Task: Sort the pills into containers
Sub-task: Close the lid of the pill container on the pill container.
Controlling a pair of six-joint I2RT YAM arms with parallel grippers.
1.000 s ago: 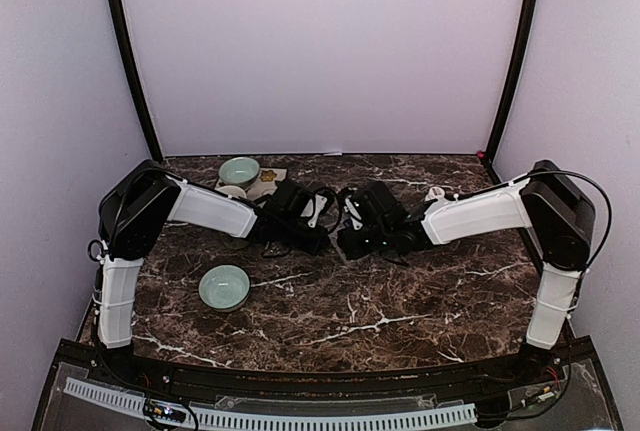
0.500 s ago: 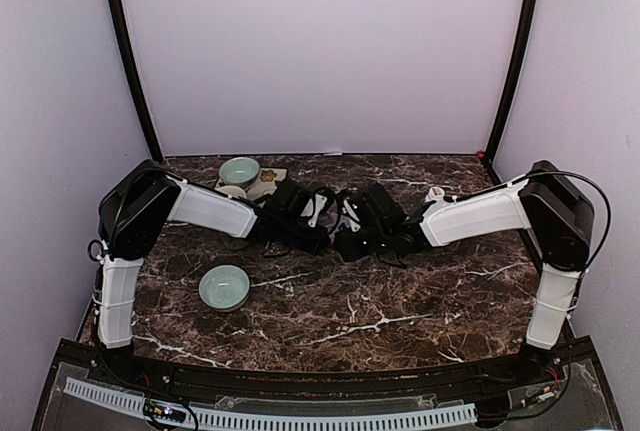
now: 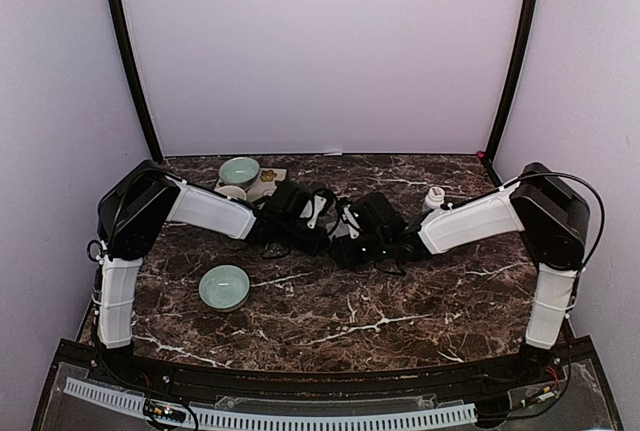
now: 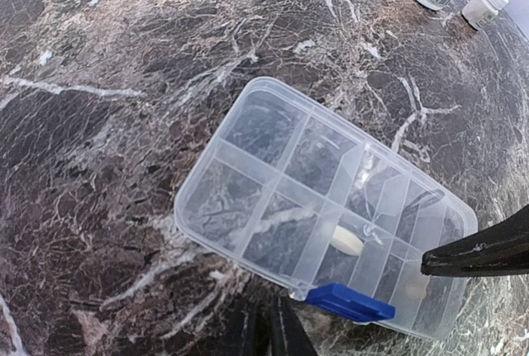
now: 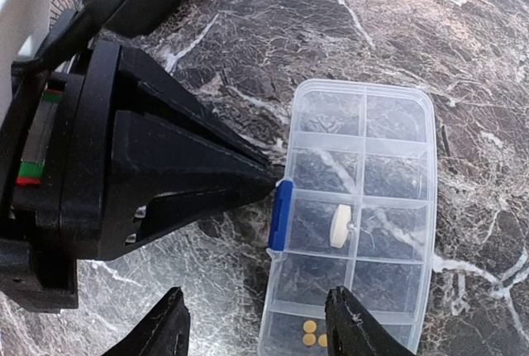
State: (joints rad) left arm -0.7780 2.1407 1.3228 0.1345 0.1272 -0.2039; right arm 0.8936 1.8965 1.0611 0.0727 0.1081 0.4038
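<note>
You see the clear pill-organiser box [image 5: 351,224] lying flat on the marble tabletop [image 5: 413,26], mid-table between both arms. Your left end effector [image 5: 273,182], fingers pressed together, points its tip at the box's blue latch [image 5: 281,214]. Your right end effector [image 5: 254,293] hovers spread over one end of the box, gripping nothing. A white pill [image 5: 340,225] sits in a middle compartment, and small yellow pills [image 5: 312,334] lie in an end one.

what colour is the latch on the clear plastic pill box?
Blue; latch of clear plastic pill box shows best, right wrist view.

Left fingers [image 5: 190,176] pinched together, right fingers [image 5: 350,328] spread apart.
</note>
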